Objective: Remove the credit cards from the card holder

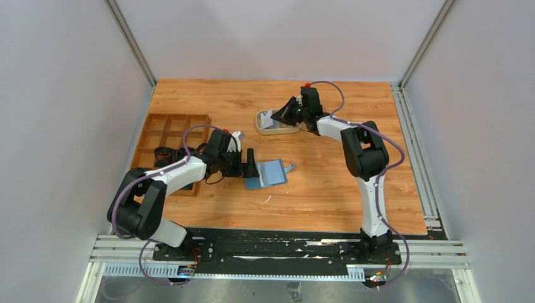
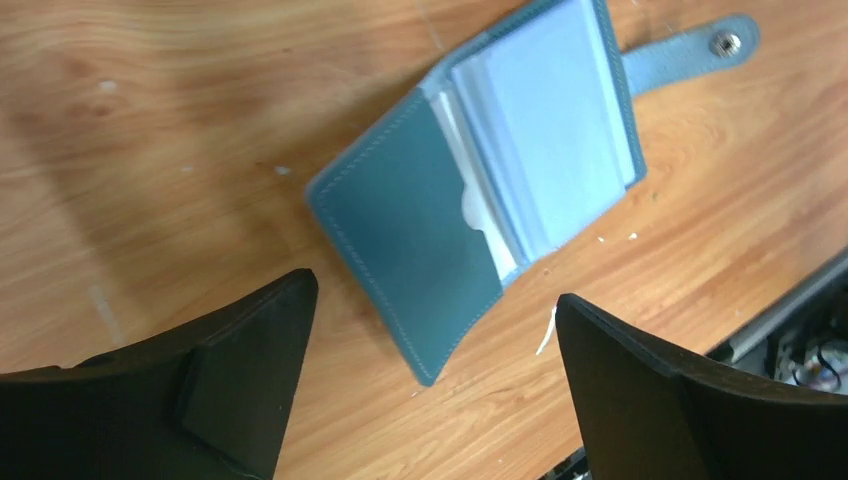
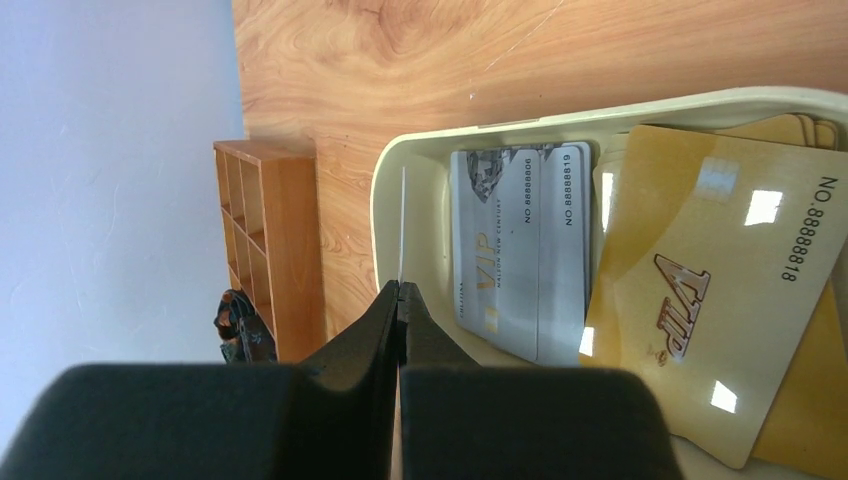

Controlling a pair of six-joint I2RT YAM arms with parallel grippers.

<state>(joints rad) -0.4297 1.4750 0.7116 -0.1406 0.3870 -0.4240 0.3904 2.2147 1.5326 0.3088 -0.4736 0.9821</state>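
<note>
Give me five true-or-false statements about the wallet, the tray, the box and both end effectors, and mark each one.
1. The wallet lies open on the table. True.
2. The left end effector is shut on the wallet. False: it is open, with its fingers spread and clear of the wallet.
3. The tray holds silver cards and gold cards. True.
4. The wooden box sits on the right side of the table. False: it is on the left side, by the left arm.
5. The right end effector is at the tray, shut on a card seen edge-on. True.
</note>
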